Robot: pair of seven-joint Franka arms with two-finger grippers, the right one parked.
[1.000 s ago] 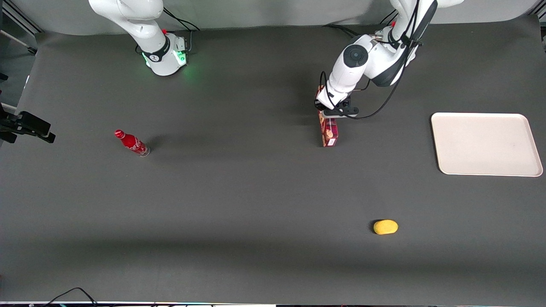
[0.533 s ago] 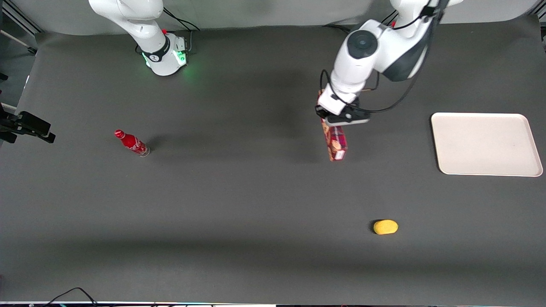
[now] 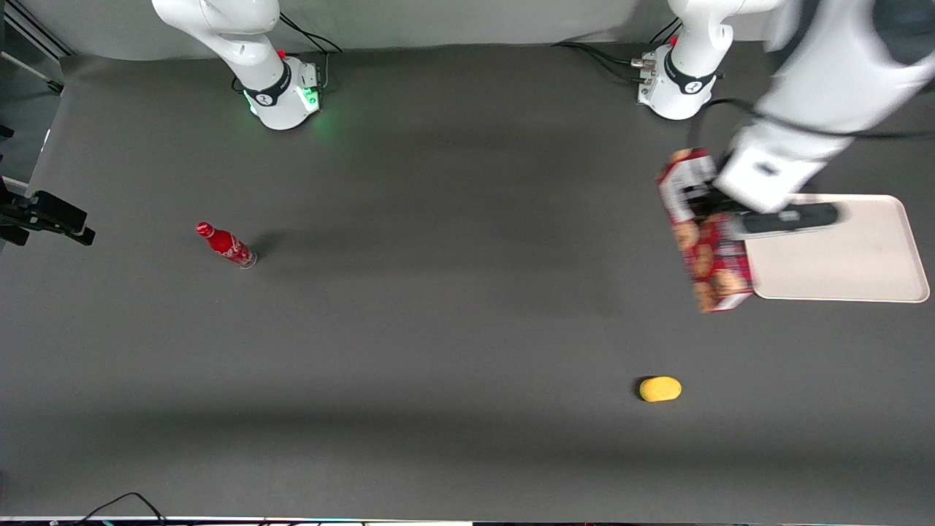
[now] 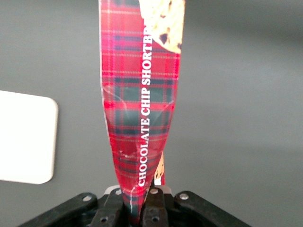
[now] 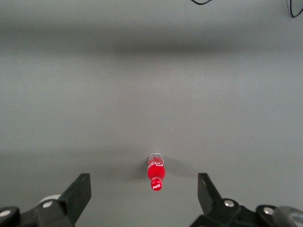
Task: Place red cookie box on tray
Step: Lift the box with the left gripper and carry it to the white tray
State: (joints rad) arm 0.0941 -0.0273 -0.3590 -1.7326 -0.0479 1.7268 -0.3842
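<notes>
So here we've got the left arm's end effector [image 3: 719,212] up in the air just at the edge of the tray [image 3: 862,270], clamped tight on the red cookie box [image 3: 705,237]. In the wrist view the two fingers [image 4: 111,208] are squeezing the box partway along its length hard enough that the cardboard pinches in between them, and we can read "CHOCOLATE CHIP SHORTBR..." running along the tartan side, with a cookie picture at one end.

From the front view, the box hangs off the counter [image 3: 438,329], long way running toward the front camera, its white label panel at the end farther from us and the cookie pictures on the rest. It looks lifted well clear of the dark surface, and its nearer end overlaps the tray's corner in the picture. We can't tell whether it's actually above the tray yet or only just beside it. In the wrist view a rounded corner of the tray [image 4: 28,137] shows off to the side of the box, apart from it.

Other stuff on the counter: a yellow sponge [image 3: 660,389] nearer the front camera than the tray, and a small red soda bottle [image 3: 225,245] standing way over toward the parked arm's end, also visible from the right wrist camera [image 5: 155,172].
</notes>
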